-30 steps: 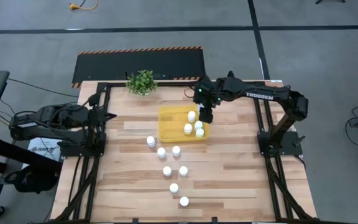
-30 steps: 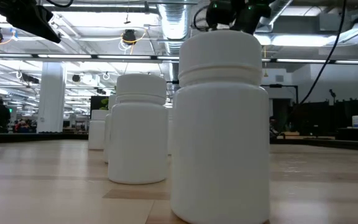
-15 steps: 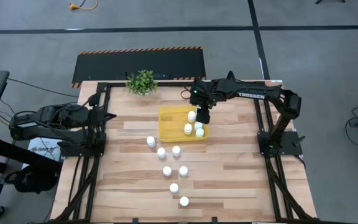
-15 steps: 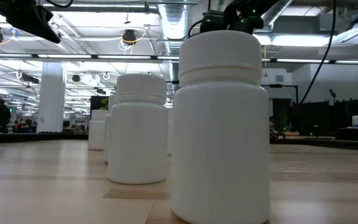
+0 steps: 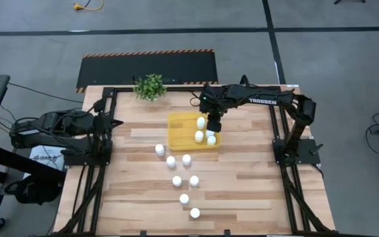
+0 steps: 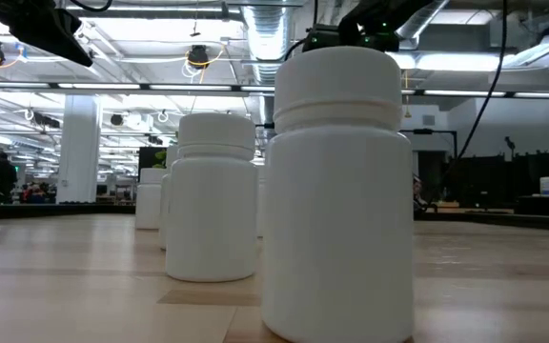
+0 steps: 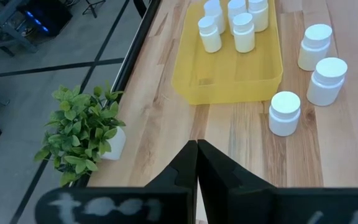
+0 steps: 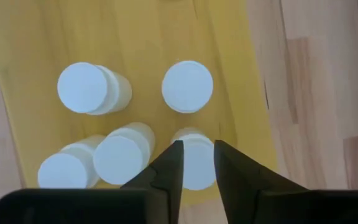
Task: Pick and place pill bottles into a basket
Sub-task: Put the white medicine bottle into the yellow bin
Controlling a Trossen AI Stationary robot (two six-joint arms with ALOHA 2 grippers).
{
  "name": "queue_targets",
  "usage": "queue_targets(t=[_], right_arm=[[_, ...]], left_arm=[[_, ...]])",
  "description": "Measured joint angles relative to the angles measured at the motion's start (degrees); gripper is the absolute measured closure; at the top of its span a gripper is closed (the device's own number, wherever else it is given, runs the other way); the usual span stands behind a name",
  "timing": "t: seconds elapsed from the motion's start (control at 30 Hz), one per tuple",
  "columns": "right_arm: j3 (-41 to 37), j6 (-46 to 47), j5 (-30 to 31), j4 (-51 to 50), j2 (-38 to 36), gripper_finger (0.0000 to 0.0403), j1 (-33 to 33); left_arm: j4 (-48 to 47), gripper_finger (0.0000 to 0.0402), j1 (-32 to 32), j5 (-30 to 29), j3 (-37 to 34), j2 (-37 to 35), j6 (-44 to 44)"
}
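The left end effector (image 7: 196, 163) rests clenched at the desk's (image 5: 137, 197) left edge, well apart from the basket (image 5: 179, 125). The right end effector (image 8: 196, 163) hovers over the basket's right end, its fingers slightly parted and empty above five smooth white cylindrical pill bottles (image 8: 187, 86). Seven more (image 5: 176, 180) stand on pale wood planks near the glossy yellow basket.

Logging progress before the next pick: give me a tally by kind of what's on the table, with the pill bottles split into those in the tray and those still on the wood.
Yellow tray: 1
White pill bottles in it: 5
White pill bottles on the bare table: 7
Green potted plant: 1
Total: 14
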State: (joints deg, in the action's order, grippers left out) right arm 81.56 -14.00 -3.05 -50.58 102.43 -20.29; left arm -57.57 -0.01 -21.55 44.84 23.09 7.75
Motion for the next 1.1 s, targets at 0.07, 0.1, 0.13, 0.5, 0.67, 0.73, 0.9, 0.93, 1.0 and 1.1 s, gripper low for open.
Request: queue_targets(t=[0.07,0.1,0.13,0.5,0.67,0.73,0.9,0.93,1.0,1.1], right_arm=[[0.0,0.0,0.0,-0.4,0.0,0.0323,0.0],[0.0,0.0,0.0,-0.4,0.0,0.0323,0.0],[0.0,0.0,0.0,-0.4,0.0,0.0323,0.1],[9.1,0.0,-1.3,-7.6,-0.2,0.0322,7.4],[11.2,2.5,-4.6,-11.9,-0.2,0.0301,12.6],[11.2,4.4,-4.7,-13.3,-0.2,0.0283,15.1],[11.2,9.3,-4.7,-14.6,-0.2,0.0223,21.6],[11.2,10.4,-4.6,-14.2,-0.2,0.0212,23.0],[11.2,13.1,-4.0,-12.7,-0.2,0.0191,25.6],[11.2,17.1,-1.9,-9.9,-0.2,0.0169,29.2]], left_arm=[[0.0,0.0401,0.0,0.0,0.0,0.0,0.0],[0.0,0.0401,0.0,0.0,0.0,0.0,0.0],[0.0,0.0401,0.0,0.0,0.0,0.0,0.0],[0.0,0.0401,0.0,0.0,0.0,0.0,0.0],[0.0,0.0401,0.0,0.0,0.0,0.0,0.0],[0.0,0.0401,0.0,0.0,0.0,0.0,0.0],[0.0,0.0401,0.0,0.0,0.0,0.0,0.0],[0.0,0.0401,0.0,0.0,0.0,0.0,0.0],[0.0,0.0401,0.0,0.0,0.0,0.0,0.0],[0.0,0.0401,0.0,0.0,0.0,0.0,0.0]])
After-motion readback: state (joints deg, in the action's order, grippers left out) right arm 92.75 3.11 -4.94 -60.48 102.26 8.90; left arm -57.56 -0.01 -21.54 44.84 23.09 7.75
